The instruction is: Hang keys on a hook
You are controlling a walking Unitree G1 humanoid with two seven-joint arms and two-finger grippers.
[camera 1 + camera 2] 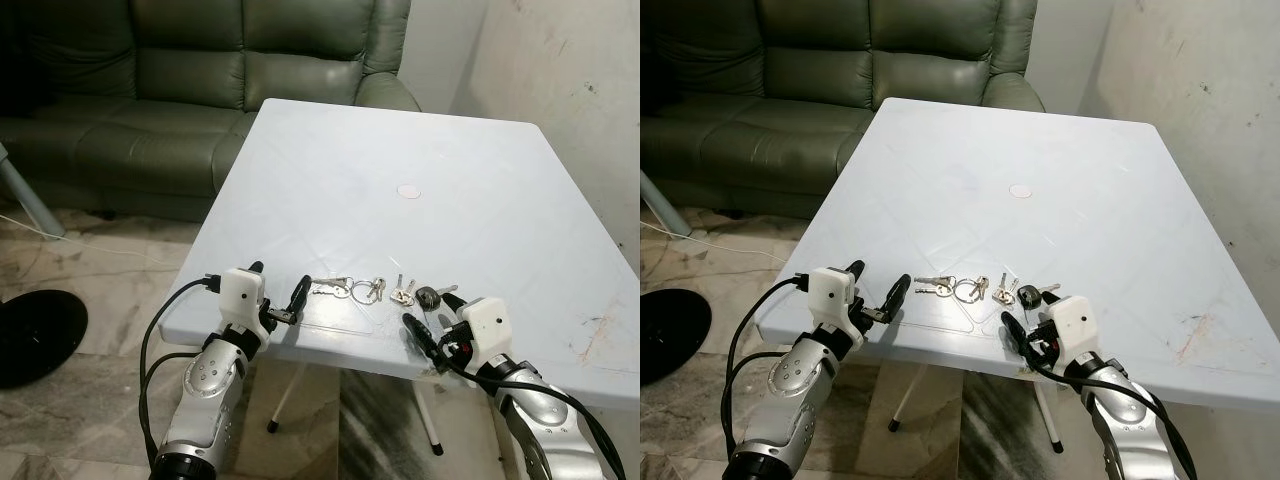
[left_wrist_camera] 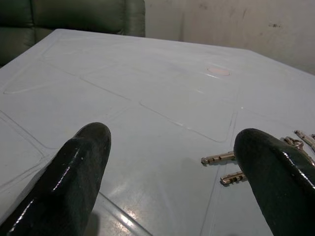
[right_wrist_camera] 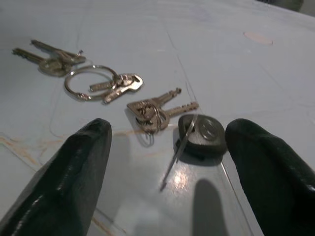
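Keys (image 1: 375,290) are spread near the lower edge of the table (image 1: 420,130), not yet grasped. Both the right gripper (image 1: 432,322) and the left gripper (image 1: 278,292) are held wide open and empty. The large ring (image 3: 88,81) should be taken, so that it can be slipped over a hook.

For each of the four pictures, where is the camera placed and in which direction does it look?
Left eye: head, looking down at the table; both arms show.
Right eye: the same, slightly shifted.
Left wrist: along the open left gripper over the table.
Right wrist: along the open right gripper at the keys.
All four share the keys.
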